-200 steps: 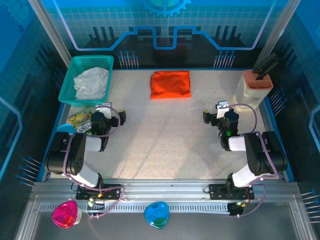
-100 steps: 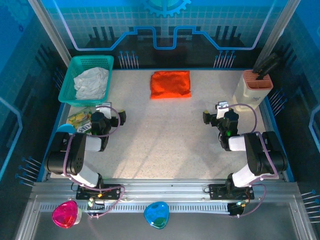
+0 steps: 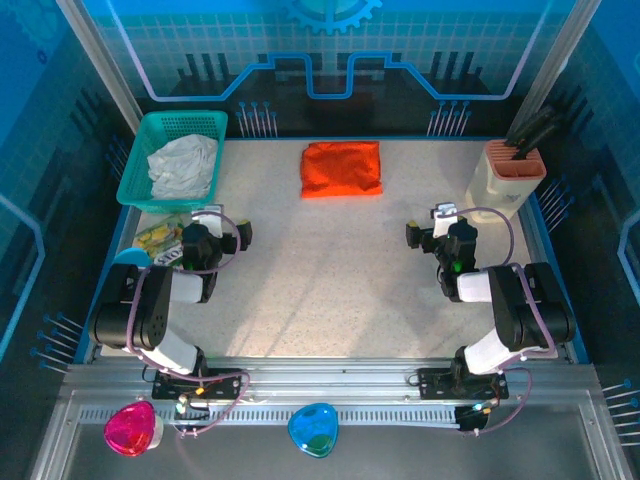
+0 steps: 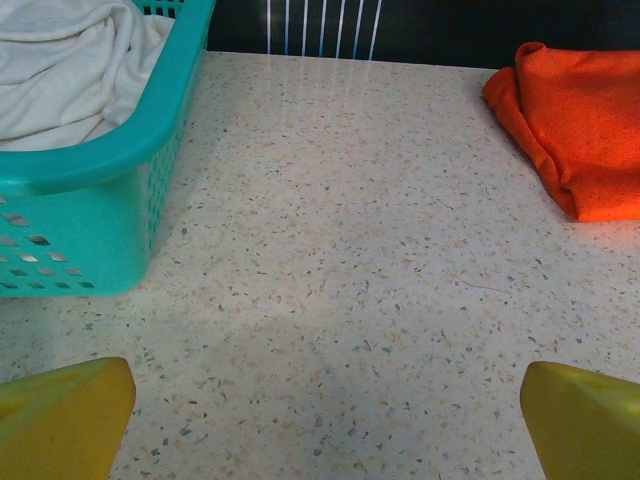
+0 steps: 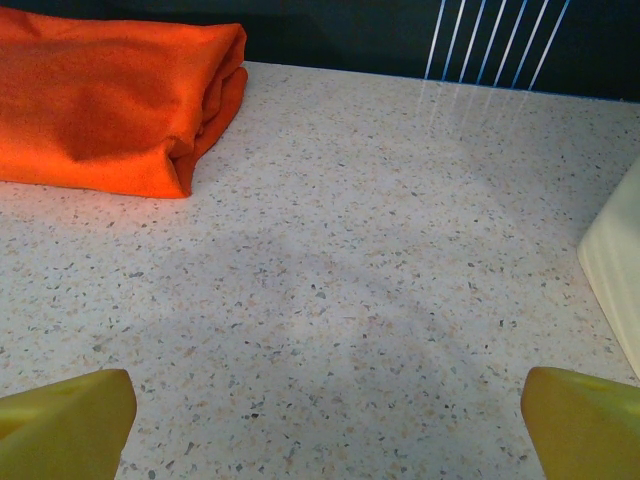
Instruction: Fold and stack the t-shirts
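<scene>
Speckled table (image 3: 330, 290), orange t-shirt (image 3: 342, 168) folded, whitish t-shirt (image 3: 183, 165) in basket (image 3: 185, 122), left claw (image 4: 325, 405), right claw (image 5: 325, 405) spread empty

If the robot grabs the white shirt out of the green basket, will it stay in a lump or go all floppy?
Probably floppy: the whitish-grey t-shirt lies crumpled in soft folds, so it would likely droop and unfurl. It looks thin, so probably light. It may drag on the teal basket, since it heaps against the rim.

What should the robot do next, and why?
Probably reach the left gripper, open and empty, to the whitish-grey t-shirt lying crumpled in the teal basket just ahead of it; the orange t-shirt already lies folded on the table.
</scene>
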Controlling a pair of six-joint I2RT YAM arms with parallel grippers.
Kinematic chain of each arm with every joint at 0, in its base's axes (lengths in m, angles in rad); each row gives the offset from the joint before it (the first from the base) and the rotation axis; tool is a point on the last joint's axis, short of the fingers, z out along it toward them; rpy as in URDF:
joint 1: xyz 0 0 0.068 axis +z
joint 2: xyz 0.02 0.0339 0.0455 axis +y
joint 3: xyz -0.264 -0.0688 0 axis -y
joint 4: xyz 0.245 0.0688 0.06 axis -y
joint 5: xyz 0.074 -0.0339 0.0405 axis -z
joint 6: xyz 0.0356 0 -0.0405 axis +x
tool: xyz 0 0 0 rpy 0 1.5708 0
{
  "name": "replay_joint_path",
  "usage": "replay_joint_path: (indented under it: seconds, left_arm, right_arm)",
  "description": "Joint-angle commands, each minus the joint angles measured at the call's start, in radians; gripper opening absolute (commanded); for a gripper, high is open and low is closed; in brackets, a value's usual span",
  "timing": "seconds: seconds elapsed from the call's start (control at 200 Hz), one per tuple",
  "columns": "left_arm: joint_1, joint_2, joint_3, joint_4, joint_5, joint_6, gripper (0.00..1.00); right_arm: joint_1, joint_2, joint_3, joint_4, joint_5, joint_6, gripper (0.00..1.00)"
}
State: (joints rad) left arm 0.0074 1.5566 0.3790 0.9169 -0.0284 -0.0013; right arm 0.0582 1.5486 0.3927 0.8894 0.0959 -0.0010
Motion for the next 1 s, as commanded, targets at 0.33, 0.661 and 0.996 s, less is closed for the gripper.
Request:
replay_joint_path:
  seconds: [0.33,0.661,0.996]
  left_arm:
    - [0.006,-0.004,0.006,0.002,0.018,-0.002,1.0]
    - [0.006,-0.004,0.005,0.002,0.018,-0.001,0.99]
    - [0.0,-0.004,0.004,0.002,0.02,0.004,0.99]
  right_arm:
    - [0.006,-0.005,0.006,0.003,-0.015,-0.005,1.0]
    - [0.006,-0.005,0.006,0.003,-0.014,-0.005,1.0]
    - [0.006,-0.006,0.006,0.003,-0.014,-0.003,1.0]
